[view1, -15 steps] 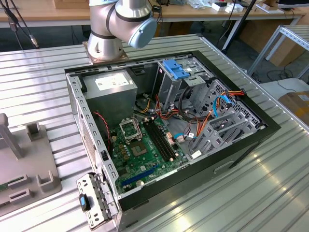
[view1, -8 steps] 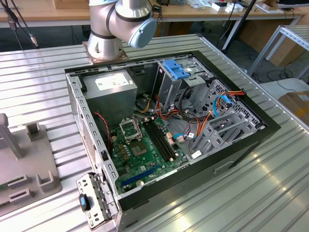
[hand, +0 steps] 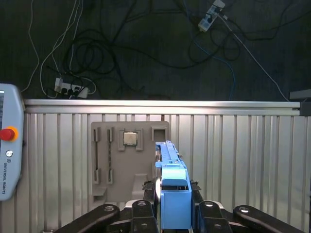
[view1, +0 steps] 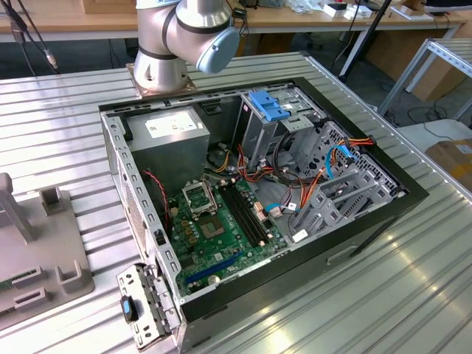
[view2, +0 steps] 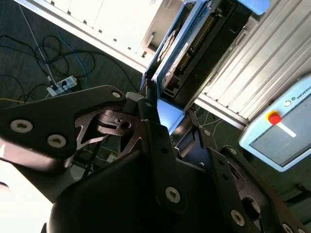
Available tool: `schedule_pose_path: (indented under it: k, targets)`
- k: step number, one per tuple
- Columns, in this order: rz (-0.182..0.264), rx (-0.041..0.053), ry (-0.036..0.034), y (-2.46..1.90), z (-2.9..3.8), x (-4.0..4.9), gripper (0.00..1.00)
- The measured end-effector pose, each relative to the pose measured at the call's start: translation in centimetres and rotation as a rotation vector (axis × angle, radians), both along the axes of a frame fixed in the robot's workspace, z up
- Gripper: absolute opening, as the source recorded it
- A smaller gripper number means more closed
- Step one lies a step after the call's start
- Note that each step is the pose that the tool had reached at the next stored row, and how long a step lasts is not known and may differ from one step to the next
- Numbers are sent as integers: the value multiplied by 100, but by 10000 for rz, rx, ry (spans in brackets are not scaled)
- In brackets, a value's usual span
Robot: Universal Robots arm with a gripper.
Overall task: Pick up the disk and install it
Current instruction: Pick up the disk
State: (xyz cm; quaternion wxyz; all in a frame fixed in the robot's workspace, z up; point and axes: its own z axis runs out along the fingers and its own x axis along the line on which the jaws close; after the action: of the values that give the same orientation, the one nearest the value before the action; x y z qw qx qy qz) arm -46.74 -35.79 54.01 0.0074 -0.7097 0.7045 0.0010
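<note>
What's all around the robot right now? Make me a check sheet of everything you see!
Surface: ribbed metal table carrying an open computer case.
Job's things: the disk, blue-framed, held in the gripper.
Clutter: grey fixture plate with a small chip set in it.
Grippers: gripper shut on the disk.
Cables: coloured wires inside the case; loose cables and a power strip on the floor.
Surroundings: control pendant with a red button near the table's edge.
</note>
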Motion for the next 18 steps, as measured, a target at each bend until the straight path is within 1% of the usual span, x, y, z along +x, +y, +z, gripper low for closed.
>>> schedule_pose_path:
  k: [3,4,8,9,10,13,15,17,18]
  targets:
    - [0,0,2,0,1,72,37]
    - [1,-2,2,0,1,139,37]
    - [0,-1,2,0,1,337,37]
    - [0,-1,3,0,1,407,37]
    - [0,-1,2,0,1,501,37]
    - [0,-1,2,0,1,691,37]
    - [0,-1,1,0,1,766,37]
    - [0,-1,3,0,1,894,37]
    - [0,-1,2,0,1,930,37]
